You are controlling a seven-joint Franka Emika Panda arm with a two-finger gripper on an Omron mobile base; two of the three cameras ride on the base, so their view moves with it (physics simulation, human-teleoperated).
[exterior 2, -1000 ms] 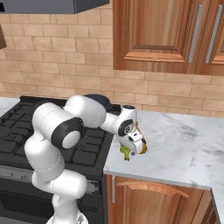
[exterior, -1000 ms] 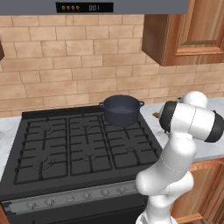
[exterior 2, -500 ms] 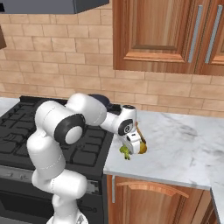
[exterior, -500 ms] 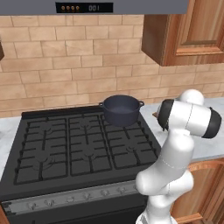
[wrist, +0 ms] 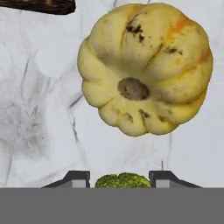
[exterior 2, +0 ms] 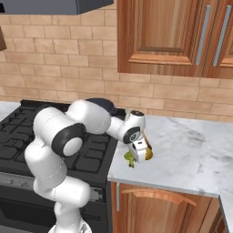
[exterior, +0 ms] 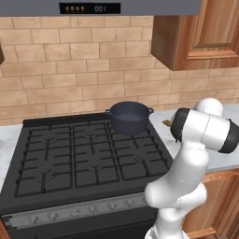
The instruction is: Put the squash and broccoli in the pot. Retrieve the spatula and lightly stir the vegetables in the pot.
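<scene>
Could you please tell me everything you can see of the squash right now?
The squash is a pale yellow, flattened, ribbed lump with orange patches, dark flecks and a brown stem scar at its centre. It lies on the white marbled counter, loose and unheld. In the hand view the broccoli sits just below it, between the two tips of the gripper. In the right base view it shows beside the gripper, near the counter's front edge.

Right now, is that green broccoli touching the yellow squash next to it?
Apart. In the hand view, bare white counter shows plainly between the broccoli, low between the finger tips, and the squash beyond it.
</scene>
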